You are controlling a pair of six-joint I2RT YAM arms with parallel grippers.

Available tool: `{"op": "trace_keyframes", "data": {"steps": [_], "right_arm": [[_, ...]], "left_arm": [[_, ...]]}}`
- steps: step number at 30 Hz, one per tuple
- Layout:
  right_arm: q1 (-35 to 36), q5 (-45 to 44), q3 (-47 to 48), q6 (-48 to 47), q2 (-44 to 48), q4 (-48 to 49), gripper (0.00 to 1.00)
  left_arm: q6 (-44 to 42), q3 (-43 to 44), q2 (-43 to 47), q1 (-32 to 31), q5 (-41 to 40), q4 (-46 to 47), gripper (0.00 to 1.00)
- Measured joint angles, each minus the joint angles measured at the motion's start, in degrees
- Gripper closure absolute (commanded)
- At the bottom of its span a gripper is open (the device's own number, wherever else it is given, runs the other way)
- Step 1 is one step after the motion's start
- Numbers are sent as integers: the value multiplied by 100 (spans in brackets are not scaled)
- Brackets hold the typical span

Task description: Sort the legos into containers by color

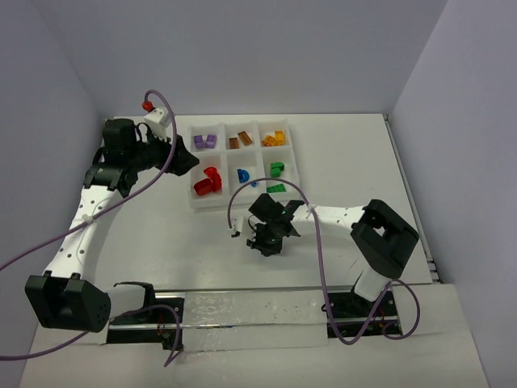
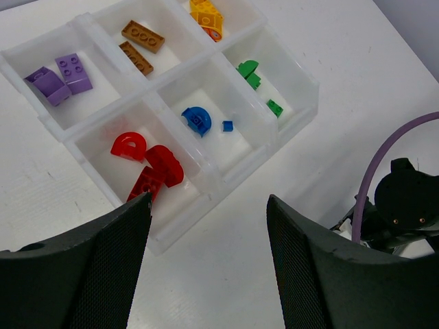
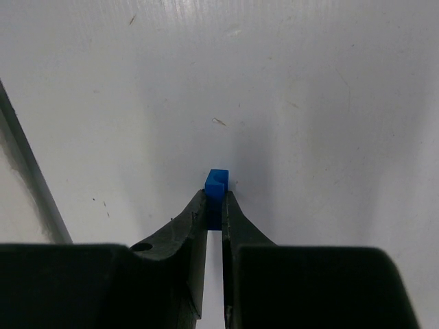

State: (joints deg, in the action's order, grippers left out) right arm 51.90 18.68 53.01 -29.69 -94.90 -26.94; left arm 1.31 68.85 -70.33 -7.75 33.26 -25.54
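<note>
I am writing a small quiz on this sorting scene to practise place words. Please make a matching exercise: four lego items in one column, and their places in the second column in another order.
Things
1. purple legos
2. red legos
3. green legos
4. small blue lego

Places
A. tray, right compartment of the row nearer the arms
B. pinched in the right gripper, away from the tray
C. left compartment of the far row
D. left compartment of the row nearer the arms

Pairs: 1-C, 2-D, 3-A, 4-B
</note>
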Motion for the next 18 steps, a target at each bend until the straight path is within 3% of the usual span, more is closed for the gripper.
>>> {"op": "trace_keyframes", "data": {"steps": [18], "right_arm": [[-419,164,1074,12,272,-393,100]], "left_arm": [[-4,-3,-8,0,-2,2,26]]}}
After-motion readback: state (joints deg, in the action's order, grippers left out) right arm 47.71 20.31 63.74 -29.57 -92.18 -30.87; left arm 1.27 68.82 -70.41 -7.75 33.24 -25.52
